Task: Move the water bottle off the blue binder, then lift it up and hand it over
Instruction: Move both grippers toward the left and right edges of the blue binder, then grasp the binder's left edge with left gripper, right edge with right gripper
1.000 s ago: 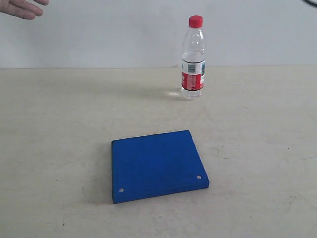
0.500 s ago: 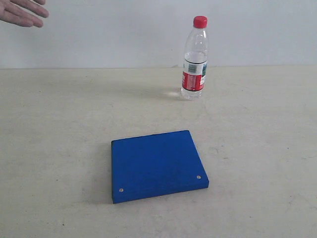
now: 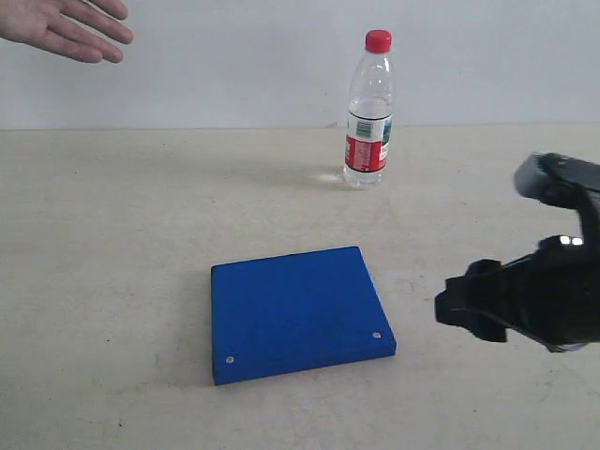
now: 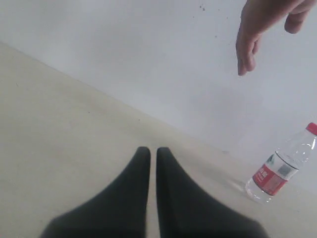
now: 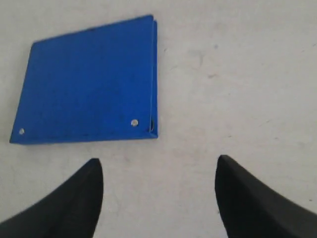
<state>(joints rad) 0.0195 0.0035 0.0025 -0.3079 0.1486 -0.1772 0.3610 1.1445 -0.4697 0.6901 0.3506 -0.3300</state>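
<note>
The water bottle stands upright on the table at the back, clear with a red cap and red-and-white label, well apart from the blue binder. It also shows in the left wrist view as the bottle. The binder lies flat near the front with two silver rivets along its near edge, and appears as the binder in the right wrist view. My right gripper is open at the right, just off the binder's right edge, nothing between its fingers. My left gripper is shut and empty, out of the exterior view.
A person's open hand reaches in at the top left above the table, seen too as the hand in the left wrist view. A white wall runs behind the beige table.
My right arm has entered from the right and now hangs beside the binder. The person's hand has come further into view at the top left. The bottle stands steady after a slight shift.
</note>
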